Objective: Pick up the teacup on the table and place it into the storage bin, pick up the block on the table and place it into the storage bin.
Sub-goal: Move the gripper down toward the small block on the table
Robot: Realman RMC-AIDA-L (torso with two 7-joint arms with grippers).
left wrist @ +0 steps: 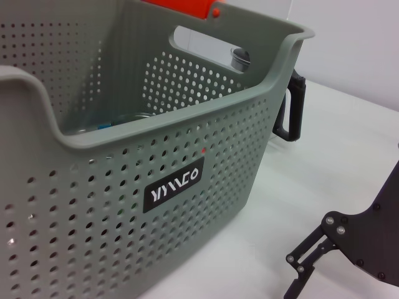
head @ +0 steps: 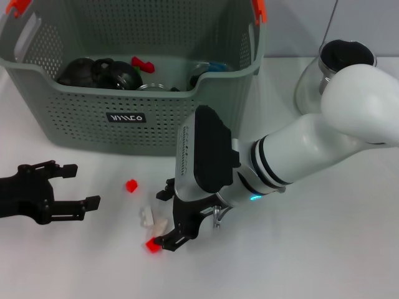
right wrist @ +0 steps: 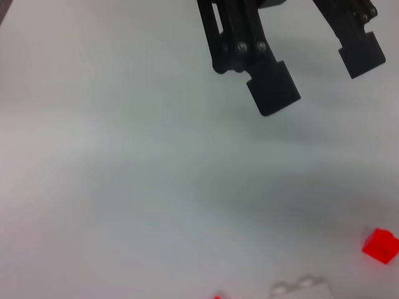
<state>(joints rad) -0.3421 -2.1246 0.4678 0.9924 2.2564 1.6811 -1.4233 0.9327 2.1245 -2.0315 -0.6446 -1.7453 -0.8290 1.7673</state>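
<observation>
Right pincer (head: 167,232) fills the lower middle of your head view, its jaws spread over the white counter (head: 299,261), with a red block (head: 151,246) at its lower fingertip and a white block (head: 146,215) just beside its upper side. A second red block (head: 131,185) lies a little further up and left. Your left pincer (head: 72,185) sits at the left edge, spread and holding nothing. The storage bin (head: 134,118) takes the top of the frame and already holds dark items and something glassy; you cannot tell whether the teacup is among them. No teacup shows on the counter, so that half looks done and the block remains. A glass carafe (head: 312,84) stands at the upper right.

Your left wrist view shows the storage bin's labelled wall close up, with a black pincer finger at the lower right.

Your right wrist view shows the spread fingers (right wrist: 271,87) at the top, above bare counter, with blocks along the bottom edge.
</observation>
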